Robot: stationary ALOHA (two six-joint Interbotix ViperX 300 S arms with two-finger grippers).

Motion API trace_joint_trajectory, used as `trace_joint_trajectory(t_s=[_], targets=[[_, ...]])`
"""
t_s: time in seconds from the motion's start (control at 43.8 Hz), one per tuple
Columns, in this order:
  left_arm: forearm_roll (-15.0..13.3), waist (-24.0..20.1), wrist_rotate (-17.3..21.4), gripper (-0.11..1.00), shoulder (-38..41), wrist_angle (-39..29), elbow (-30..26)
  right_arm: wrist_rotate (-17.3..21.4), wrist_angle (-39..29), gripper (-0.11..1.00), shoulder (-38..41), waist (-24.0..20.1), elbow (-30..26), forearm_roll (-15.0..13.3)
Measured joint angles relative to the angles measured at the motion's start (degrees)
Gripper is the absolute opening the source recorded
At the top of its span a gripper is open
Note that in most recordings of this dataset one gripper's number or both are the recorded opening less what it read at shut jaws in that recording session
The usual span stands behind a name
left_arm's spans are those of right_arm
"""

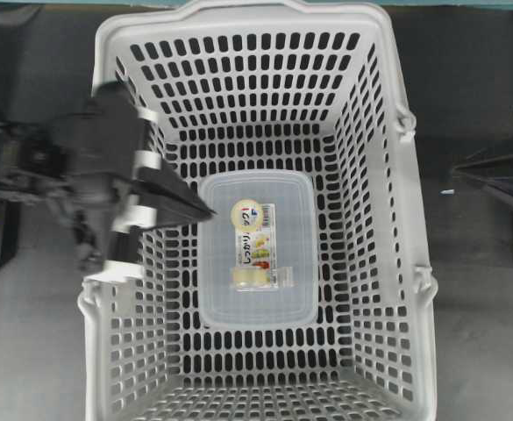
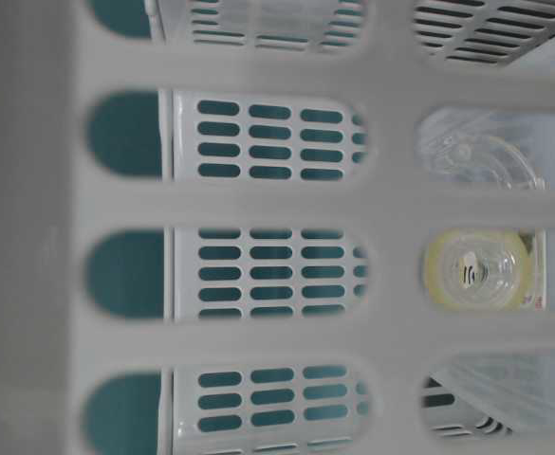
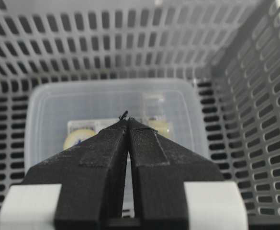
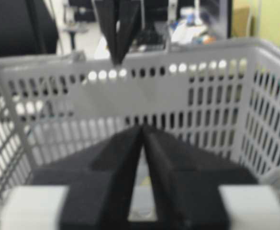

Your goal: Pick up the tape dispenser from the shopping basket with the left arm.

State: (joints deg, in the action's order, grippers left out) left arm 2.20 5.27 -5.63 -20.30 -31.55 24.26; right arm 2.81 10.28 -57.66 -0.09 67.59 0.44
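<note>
The tape dispenser (image 1: 256,250) is a small item with a white and yellow label, lying flat on a clear rounded box on the floor of the shopping basket (image 1: 388,219). My left gripper (image 1: 209,213) reaches in over the basket's left wall, shut and empty, its tip above the box's left edge. In the left wrist view the closed left gripper (image 3: 127,118) points at the tape dispenser (image 3: 106,103) below it. The right gripper (image 1: 458,174) stays outside the basket's right wall. Seen from the right wrist, the right gripper (image 4: 142,127) is shut with nothing in it.
The slotted basket walls (image 3: 130,43) rise on all sides of the box. From table level, the yellowish tape roll (image 2: 471,268) shows through an opening in the basket wall (image 2: 258,204). Dark table (image 1: 475,79) lies around the basket.
</note>
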Motion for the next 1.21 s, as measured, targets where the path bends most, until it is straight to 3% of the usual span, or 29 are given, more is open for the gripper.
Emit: trace_joint_trajectory(t_s=[0.137, 0.206, 0.388, 0.457, 0.526, 1.074, 1.165, 1.211], targets=[[0.09, 0.18, -3.52, 0.02, 6.68, -9.58, -6.86, 0.09, -2.11, 0.63, -2.55, -0.53, -0.09, 0.0], [0.09, 0.26, -4.92, 0.11, 9.4, -12.48, -9.14, 0.0, -3.43, 0.74, -3.78, -0.97, -0.09, 0.0], [0.09, 1.23, -6.33, 0.65, 14.5, -14.33, -10.55, 0.09, -6.5, 0.75, -6.24, -1.23, -0.09, 0.0], [0.09, 1.85, -6.59, 0.81, 16.08, -14.41, -10.9, 0.09, -6.86, 0.75, -7.12, -1.23, 0.0, 0.0], [0.0, 2.46, -6.77, 0.9, 17.58, -14.41, -11.07, 0.0, -7.03, 0.75, -7.73, -1.23, 0.0, 0.0], [0.09, 3.96, -6.94, 0.84, 27.33, -9.58, -11.16, -0.09, -7.12, 0.75, -8.35, -1.23, 0.62, 0.0], [0.09, 4.13, -6.77, 0.71, 27.6, -9.58, -11.16, 0.0, -7.21, 0.75, -8.35, -1.23, 0.7, 0.0], [0.09, 4.31, -6.59, 0.58, 27.6, -9.58, -11.16, -0.09, -7.38, 0.75, -8.35, -1.23, 0.7, 0.0]])
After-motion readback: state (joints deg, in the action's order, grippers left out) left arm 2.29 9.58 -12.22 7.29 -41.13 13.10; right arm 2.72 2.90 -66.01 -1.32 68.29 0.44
